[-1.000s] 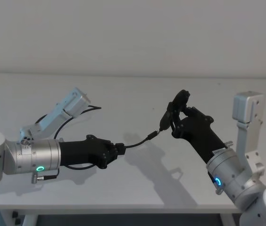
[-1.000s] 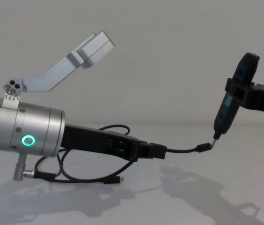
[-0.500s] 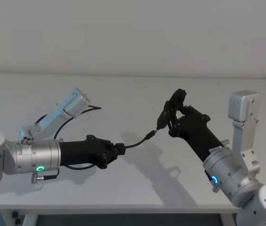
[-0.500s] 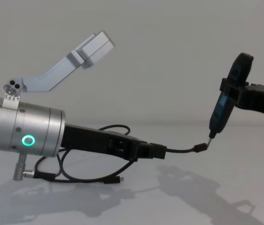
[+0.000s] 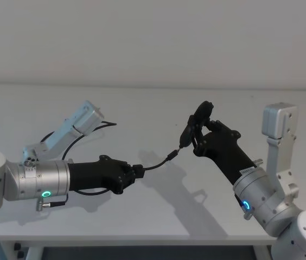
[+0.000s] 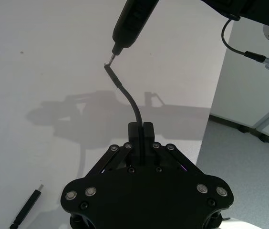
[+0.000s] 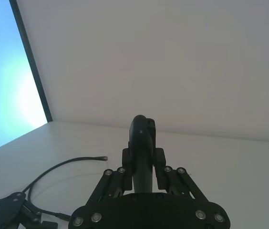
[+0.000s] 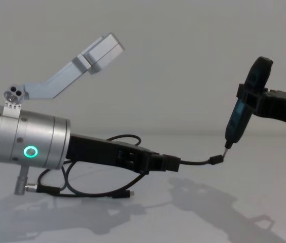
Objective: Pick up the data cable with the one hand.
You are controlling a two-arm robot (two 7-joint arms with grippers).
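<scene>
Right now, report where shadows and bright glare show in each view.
Head view: both arms cast soft grey shadows on the table below the data cable. Left wrist view: the arms throw a soft shadow on the tabletop. Right wrist view: a bright blown-out blue panel sits beside the right claw. Chest view: faint shadows under the arms.

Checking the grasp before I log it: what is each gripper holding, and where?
Left gripper pinches the data cable just behind its raised plug end; right gripper clamps the pointed tool around its body.

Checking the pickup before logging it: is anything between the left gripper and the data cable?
Nothing visible. The left gripper is already shut on the data cable, whose free plug end meets the tip of the tool in the right gripper.
</scene>
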